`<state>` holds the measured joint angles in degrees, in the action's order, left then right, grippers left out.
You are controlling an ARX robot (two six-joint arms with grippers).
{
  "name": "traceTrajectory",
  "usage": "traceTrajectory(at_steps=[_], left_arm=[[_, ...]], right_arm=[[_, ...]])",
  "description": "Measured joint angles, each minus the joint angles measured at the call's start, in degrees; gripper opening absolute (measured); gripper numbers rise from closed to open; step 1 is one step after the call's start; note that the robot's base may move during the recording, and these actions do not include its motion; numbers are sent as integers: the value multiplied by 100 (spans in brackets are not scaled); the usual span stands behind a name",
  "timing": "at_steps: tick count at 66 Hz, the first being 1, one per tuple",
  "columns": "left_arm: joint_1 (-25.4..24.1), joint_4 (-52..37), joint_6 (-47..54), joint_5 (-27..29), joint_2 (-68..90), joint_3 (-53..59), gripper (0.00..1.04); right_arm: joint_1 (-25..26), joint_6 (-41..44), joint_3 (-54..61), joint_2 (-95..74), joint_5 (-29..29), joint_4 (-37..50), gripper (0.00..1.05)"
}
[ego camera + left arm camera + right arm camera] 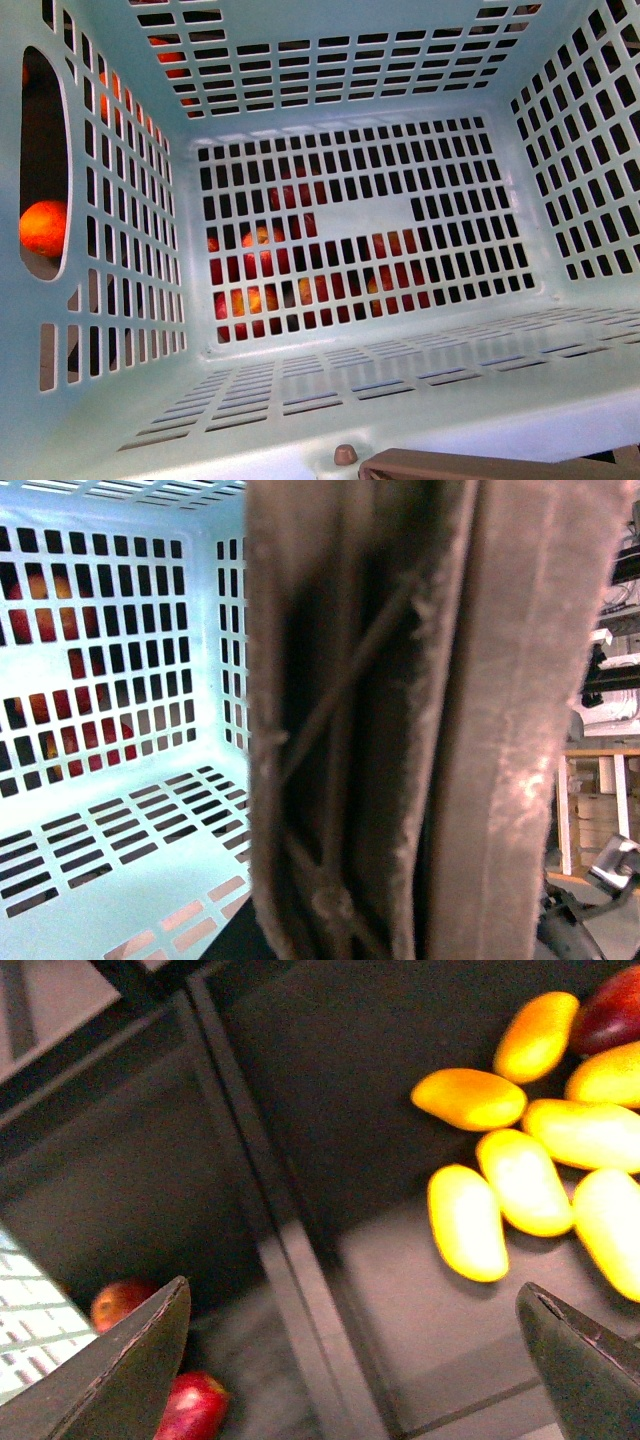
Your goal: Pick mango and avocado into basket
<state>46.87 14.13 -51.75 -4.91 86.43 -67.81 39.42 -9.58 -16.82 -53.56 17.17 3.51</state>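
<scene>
Here, right hand [350,1288] wide open — above mangoes [467,1222].

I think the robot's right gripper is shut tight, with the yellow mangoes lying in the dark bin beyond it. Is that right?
Not quite. The right gripper is open, not shut: the right wrist view shows its two fingers far apart. The yellow mangoes do lie in the dark bin beyond it.
</scene>
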Motion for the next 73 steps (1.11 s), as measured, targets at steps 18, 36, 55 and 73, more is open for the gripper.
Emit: traceTrajectory(at_steps=[18,36,55,73], left_arm=[[2,0,-2,-24,0,0,14],[0,0,-2,-4,0,0,14],[0,0,-4,-24,0,0,14],[0,0,-2,-7,0,0,14]], right_arm=[[369,1054,-592,-4135,-33,2533,96],[389,1777,-1838,-7462,-809,3550,96],[79,1582,-2704,-8454,-957,3486,96],[-205,1056,-3429,-8736,-1029,3241,96]])
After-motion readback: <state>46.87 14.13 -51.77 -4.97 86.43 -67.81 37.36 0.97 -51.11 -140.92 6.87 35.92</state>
